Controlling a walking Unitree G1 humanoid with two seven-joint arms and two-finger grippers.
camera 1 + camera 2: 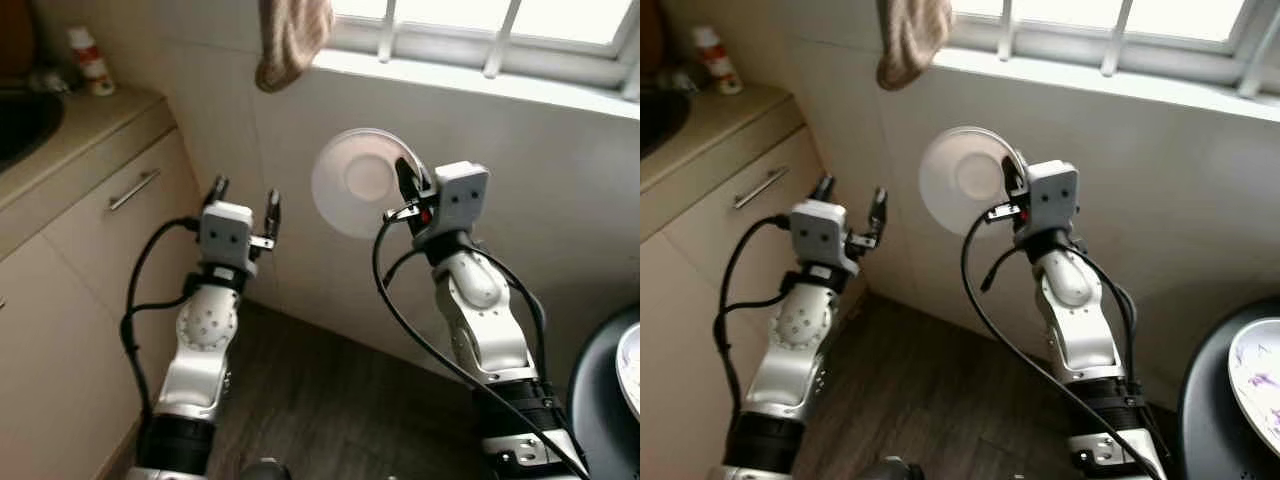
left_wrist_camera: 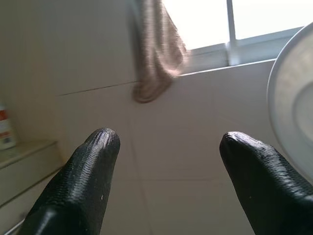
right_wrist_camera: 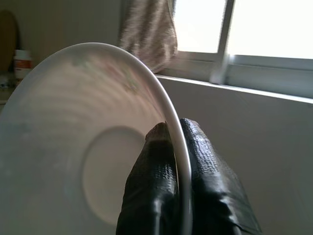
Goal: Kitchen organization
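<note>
Two silver robot arms rise from below in front of a pale, smooth tiled wall under a window. The right gripper [image 1: 408, 190] is raised at the centre of the scene, its two black, finely ridged fingers [image 3: 156, 186] pinched together on the thin rim of a round white plate [image 1: 357, 182]. The plate is glossy, shallow and held on edge, nearly upright, with its hollow upper side and round flat centre facing the camera; in the right wrist view a faint coloured pattern shows near its rim. It hangs in the air in front of the wall, just below the window sill [image 1: 480, 80].

The left gripper [image 1: 244, 198] is held up beside it, lower and to the left, with its two rubbery black fingers [image 2: 83, 181] spread well apart and nothing between them.

A beige, nubbly cloth [image 1: 290, 40] droops from the sill above the plate. To the left runs a beige cabinet [image 1: 90, 240] with a straight metal drawer handle [image 1: 133, 189] and a smooth countertop [image 1: 80, 125]. On the counter stands a small white bottle [image 1: 90, 60] with a red band. The floor [image 1: 330, 400] below is dark wood-grain planks. At the far right is the curved edge of a round black table [image 1: 1215, 400] carrying another white plate [image 1: 1255, 375] with a purplish pattern.
</note>
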